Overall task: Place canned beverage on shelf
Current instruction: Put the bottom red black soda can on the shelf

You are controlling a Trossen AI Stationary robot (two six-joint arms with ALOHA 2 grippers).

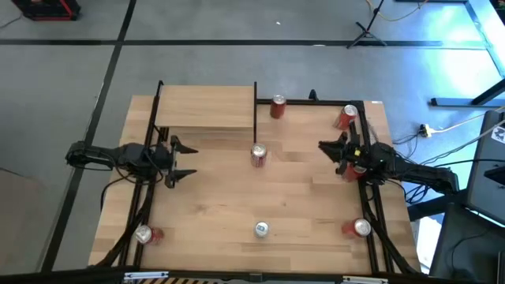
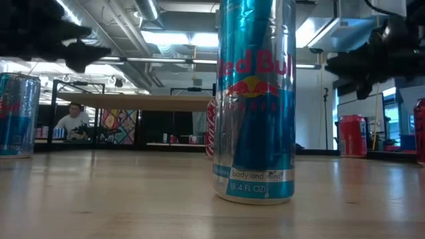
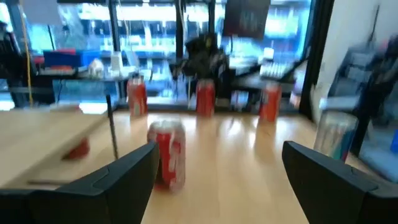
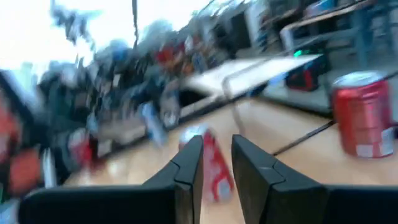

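Observation:
The shelf, a raised light-wood board on thin black posts, stands at the table's far left and also shows in the low view. A red can stands upright at the table's middle, between both grippers; it shows in the left wrist view and the right wrist view. My left gripper is open and empty, above the table left of that can. My right gripper is to the can's right, empty, with a narrow gap between its fingers.
Red cans stand at the far edge and far right. A blue and silver can stands near the front edge, large in the low view. More cans stand at the front left and front right.

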